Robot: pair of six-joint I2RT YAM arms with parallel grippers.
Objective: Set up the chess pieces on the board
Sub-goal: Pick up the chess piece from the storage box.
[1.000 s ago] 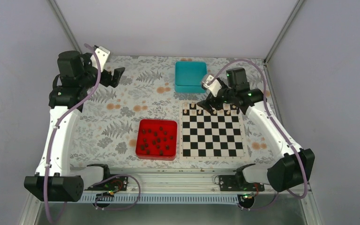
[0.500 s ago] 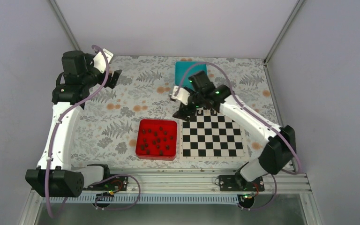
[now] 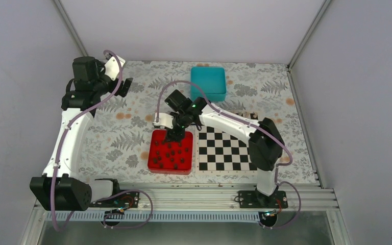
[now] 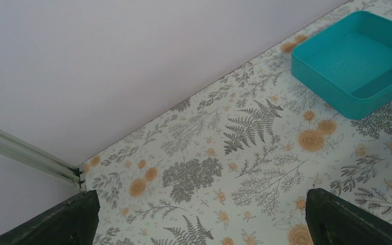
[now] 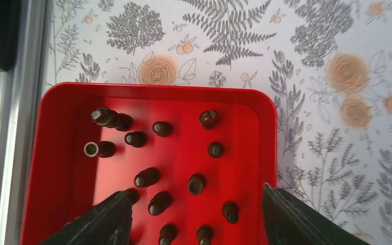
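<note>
**Task items.** The dark chess pieces [image 3: 169, 153] are all in the red tray [image 3: 169, 171], which sits on the desk [image 3: 122, 127] just beside the left edge of the board [image 3: 229, 153]. The right wrist view shows some pieces upright and others lying on their sides. One of these shows a pale round base [image 5: 91, 149]. No dark piece is visible on the board's squares.

**Right arm.** The right arm [image 3: 224, 121] reaches across the far edge of the board towards its left. The right jaws hang above the tray's far half. They are spread apart and pinch nothing, with several pieces visible in the gap below them.

**Left arm.** The left arm [image 3: 69, 138] is well to the left of the board and beyond its far edge. The left jaws are spread wide and empty, above bare floral desk.

**Other items.** A teal box [image 3: 209, 82] rests beyond the board's far edge, apart from it.
</note>
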